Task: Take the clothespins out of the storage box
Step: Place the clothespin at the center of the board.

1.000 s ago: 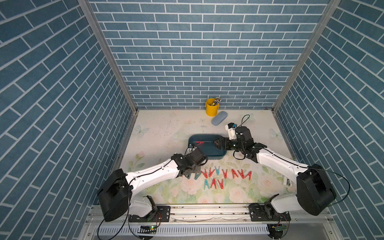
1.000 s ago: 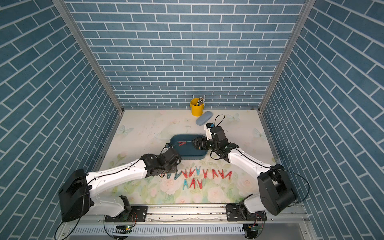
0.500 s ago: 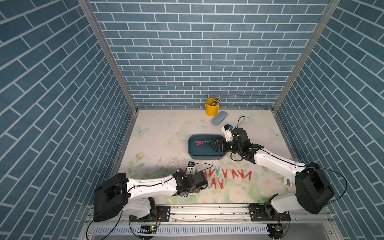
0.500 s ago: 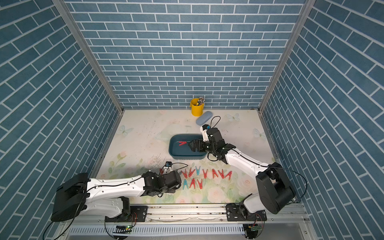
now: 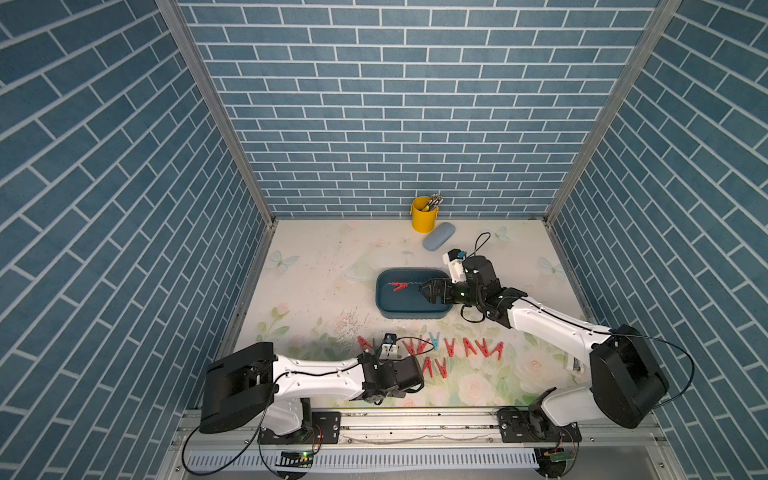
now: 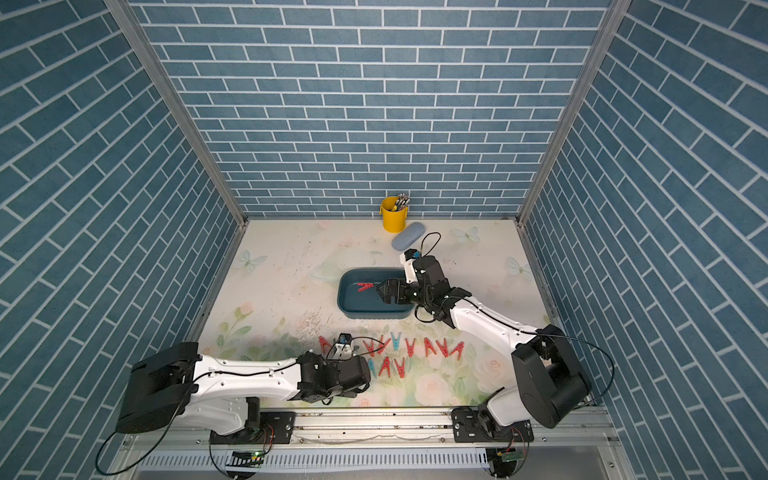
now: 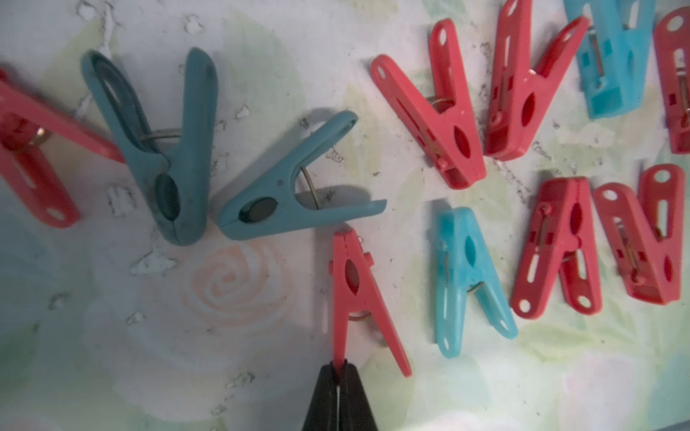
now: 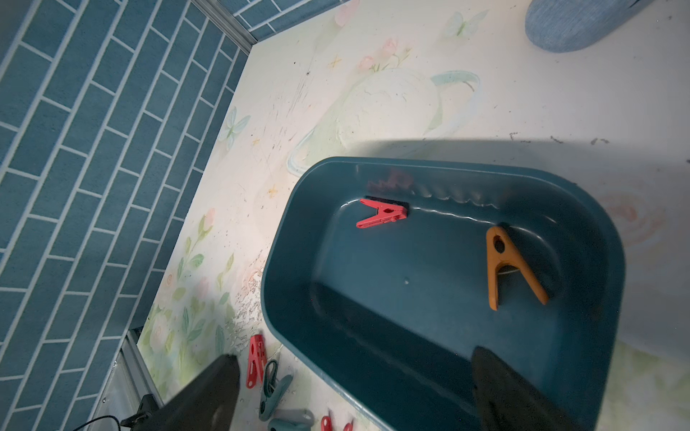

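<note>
Left wrist view: left gripper (image 7: pixel 338 386) pinched shut on leg tip of red pin (image 7: pixel 351 283), among laid-out clothespins (image 7: pixel 463 268) on mat (image 7: pixel 112 336); whether it touches mat unclear. Right wrist view: right gripper (image 8: pixel 354 354) spread wide, empty, above storage box (image 8: pixel 291 280) holding small red clip (image 8: pixel 381 216), orange clip (image 8: pixel 511 268). Likely light, stiff, slick; grip across one leg. Orange clip hidden in top views.

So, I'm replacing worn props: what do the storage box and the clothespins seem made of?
Storage box: likely moulded plastic, dark teal and glossy; its wall mirrors the red clothespin inside. Clothespins: matte coloured plastic with moulded slots; springs look like thin metal wire, glinting slightly.
</note>
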You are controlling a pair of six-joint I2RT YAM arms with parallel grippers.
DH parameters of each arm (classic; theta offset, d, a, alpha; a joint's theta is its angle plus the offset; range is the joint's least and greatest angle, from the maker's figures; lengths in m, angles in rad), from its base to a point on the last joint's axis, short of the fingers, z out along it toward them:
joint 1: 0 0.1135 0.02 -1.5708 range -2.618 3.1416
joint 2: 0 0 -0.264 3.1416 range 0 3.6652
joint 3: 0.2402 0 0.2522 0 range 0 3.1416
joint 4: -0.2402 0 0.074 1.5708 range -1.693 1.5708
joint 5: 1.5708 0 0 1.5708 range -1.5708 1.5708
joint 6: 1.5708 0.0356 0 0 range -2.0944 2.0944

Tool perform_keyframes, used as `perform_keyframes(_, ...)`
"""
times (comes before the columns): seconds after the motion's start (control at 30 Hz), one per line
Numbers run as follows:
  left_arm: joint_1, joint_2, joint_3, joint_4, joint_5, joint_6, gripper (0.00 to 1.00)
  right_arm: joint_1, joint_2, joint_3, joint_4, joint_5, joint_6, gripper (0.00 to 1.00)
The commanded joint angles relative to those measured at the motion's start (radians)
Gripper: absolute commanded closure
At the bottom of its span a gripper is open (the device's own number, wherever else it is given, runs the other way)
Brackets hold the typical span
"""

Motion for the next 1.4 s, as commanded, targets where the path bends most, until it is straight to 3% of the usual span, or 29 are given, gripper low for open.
perform_keyframes(0.0, -0.013, -0.015, 0.000, -0.048, -0.026, -0.025, 1.00, 0.007, -0.013, -0.011, 0.014, 0.005, 0.016, 0.01)
perform_keyframes(0.33, -0.014, -0.092, -0.034, -0.054, -0.033, -0.078, 0.96, 0.009, -0.008, -0.011, 0.023, -0.002, 0.019, 0.00)
perform_keyframes(0.57, -0.014, -0.052, -0.040, -0.036, -0.028, -0.061, 0.92, 0.012, -0.011, -0.020, 0.026, -0.001, 0.023, 0.01)
perform_keyframes(0.7, -0.014, -0.029, -0.032, -0.021, -0.026, -0.053, 0.83, 0.012, -0.011, -0.015, 0.006, 0.014, 0.018, 0.01)
perform_keyframes(0.8, -0.014, -0.027, -0.030, -0.015, -0.024, -0.048, 0.68, 0.013, 0.003, 0.009, -0.045, 0.055, 0.004, 0.01)
perform_keyframes(0.97, -0.011, -0.051, -0.003, -0.054, -0.051, -0.046, 0.56, 0.013, 0.047, 0.066, -0.127, 0.108, -0.029, 0.00)
perform_keyframes(1.17, 0.045, -0.161, 0.055, -0.140, -0.108, -0.005, 0.37, 0.014, 0.135, 0.158, -0.232, 0.145, -0.070, 0.31)
perform_keyframes(1.37, 0.183, -0.337, 0.099, -0.170, -0.134, 0.076, 0.13, 0.024, 0.217, 0.251, -0.326, 0.213, -0.095, 0.46)
